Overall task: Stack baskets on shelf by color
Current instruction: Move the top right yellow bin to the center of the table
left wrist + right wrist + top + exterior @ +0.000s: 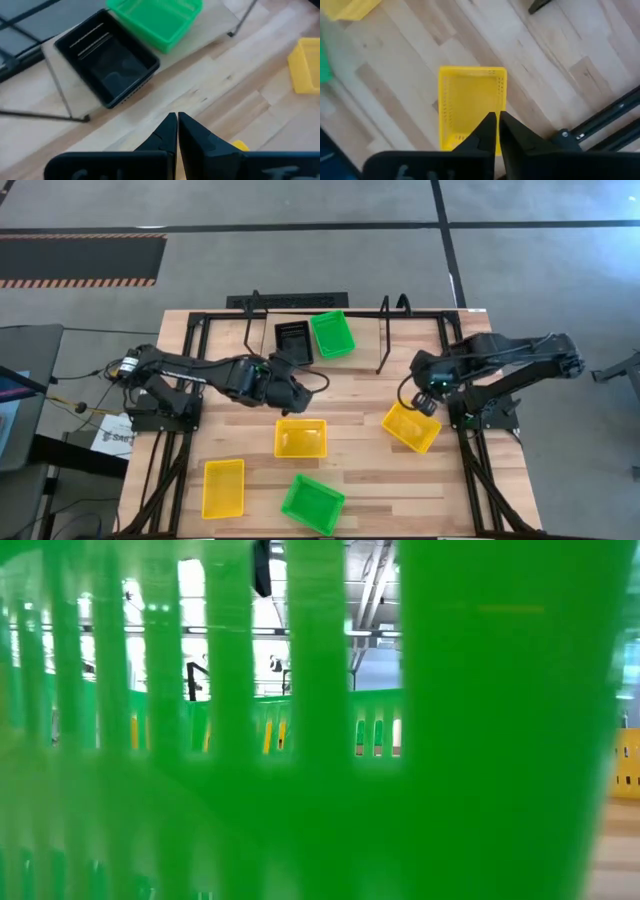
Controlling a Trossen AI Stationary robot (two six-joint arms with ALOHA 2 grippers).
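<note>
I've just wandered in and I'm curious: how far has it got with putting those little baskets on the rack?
Early days. A black basket and a green basket sit side by side on the shelf. The right gripper is above a yellow basket, not yet holding it; the left gripper is shut and empty. Two more yellow baskets and another green one lie loose on the table.
</note>
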